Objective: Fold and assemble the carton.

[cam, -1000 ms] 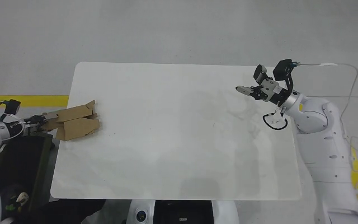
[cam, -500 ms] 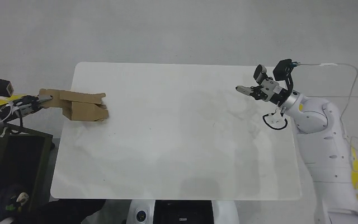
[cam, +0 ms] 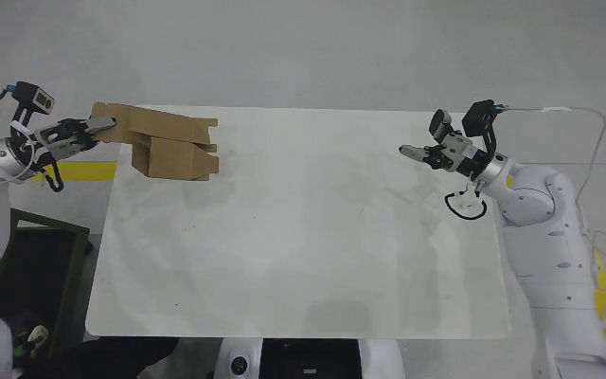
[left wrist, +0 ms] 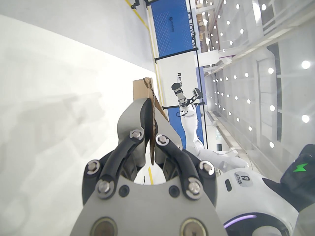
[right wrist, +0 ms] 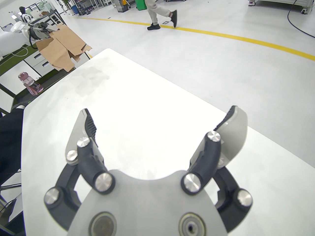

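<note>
Left gripper (cam: 95, 125) (left wrist: 150, 114) (right wrist: 46, 29): pressed together on one edge of the carton, with the cardboard pinched between both pads; it sat just off the table's far left corner.
Carton (cam: 170, 142) (left wrist: 141, 88) (right wrist: 61, 45): brown, still flat, with loose flaps. It ran from the left gripper in over the far left corner. Whether it touched the table could not be told.
Table (cam: 303, 246) (right wrist: 137, 94) (left wrist: 49, 74): white, with rounded corners.
Right gripper (cam: 417, 152) (right wrist: 160, 119): fingers spread wide with nothing between them. It was above the table's far right part, well apart from the carton.
Bottle (right wrist: 29, 84): pink, on a dark stand beside the table's left side.
</note>
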Controlling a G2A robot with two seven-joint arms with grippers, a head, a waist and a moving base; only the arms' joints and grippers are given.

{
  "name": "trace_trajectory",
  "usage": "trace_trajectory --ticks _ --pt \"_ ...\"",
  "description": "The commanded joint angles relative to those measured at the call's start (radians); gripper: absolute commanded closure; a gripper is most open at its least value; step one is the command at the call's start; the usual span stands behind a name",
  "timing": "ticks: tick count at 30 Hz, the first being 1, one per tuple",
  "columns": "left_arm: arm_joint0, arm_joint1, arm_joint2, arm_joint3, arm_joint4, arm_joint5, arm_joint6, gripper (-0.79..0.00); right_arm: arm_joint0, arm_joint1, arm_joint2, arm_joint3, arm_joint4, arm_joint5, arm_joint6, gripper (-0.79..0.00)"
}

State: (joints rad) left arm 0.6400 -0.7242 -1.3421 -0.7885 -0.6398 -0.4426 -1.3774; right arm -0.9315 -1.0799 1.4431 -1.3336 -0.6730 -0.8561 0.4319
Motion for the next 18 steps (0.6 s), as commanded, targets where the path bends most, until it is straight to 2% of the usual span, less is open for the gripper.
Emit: trace_trajectory --ticks 1,5,18 --pt "-0.007 -0.01 0.022 -0.028 -0.006 -0.007 0.007 0.0 0.0 0.0 0.0 0.0 0.0 0.0 0.0 -0.785" --pt "-0.03 -0.034 0.075 -0.055 -0.015 -0.019 0.022 0.0 0.0 0.0 0.0 0.0 0.0 0.0 0.0 -0.785" --pt "-0.17 -0.11 0.233 -0.107 -0.014 -0.045 0.045 0.0 0.0 0.0 0.0 0.0 0.0 0.0 0.0 -0.785"
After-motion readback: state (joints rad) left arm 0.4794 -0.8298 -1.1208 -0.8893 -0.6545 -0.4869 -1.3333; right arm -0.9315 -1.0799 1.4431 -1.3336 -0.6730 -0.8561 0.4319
